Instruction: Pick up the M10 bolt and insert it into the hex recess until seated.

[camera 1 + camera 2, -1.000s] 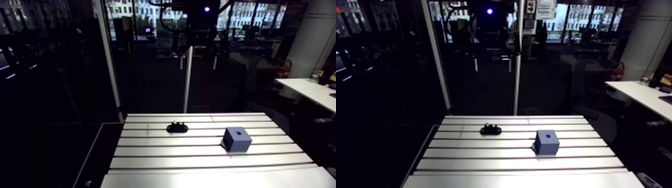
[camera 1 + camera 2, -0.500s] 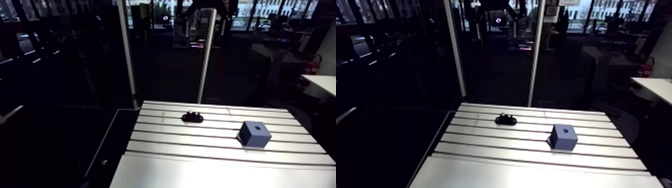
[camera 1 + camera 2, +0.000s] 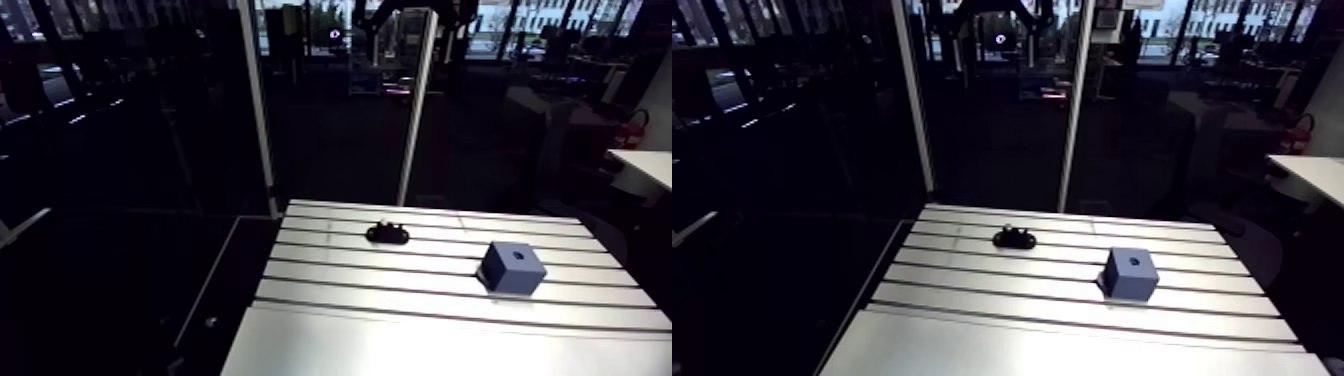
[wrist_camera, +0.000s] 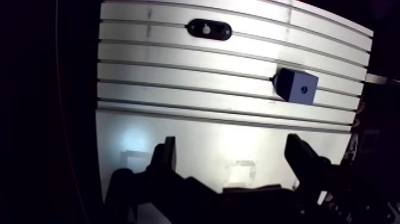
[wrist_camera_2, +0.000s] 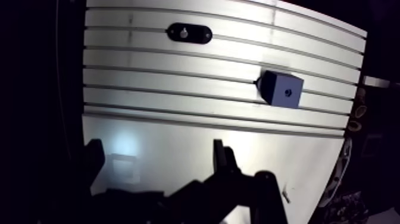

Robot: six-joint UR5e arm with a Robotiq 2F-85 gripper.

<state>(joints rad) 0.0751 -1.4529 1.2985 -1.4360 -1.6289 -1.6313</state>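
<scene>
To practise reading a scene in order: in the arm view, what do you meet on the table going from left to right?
black holder with the bolt standing in it → blue block with a hole in its top

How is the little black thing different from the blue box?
The black holder is low and oval; the blue box is taller and square-sided. The black holder has a small pale tip poking from its top, likely the bolt; the blue box has a dark hole in its top. Both sit on the slotted table, apart.
</scene>
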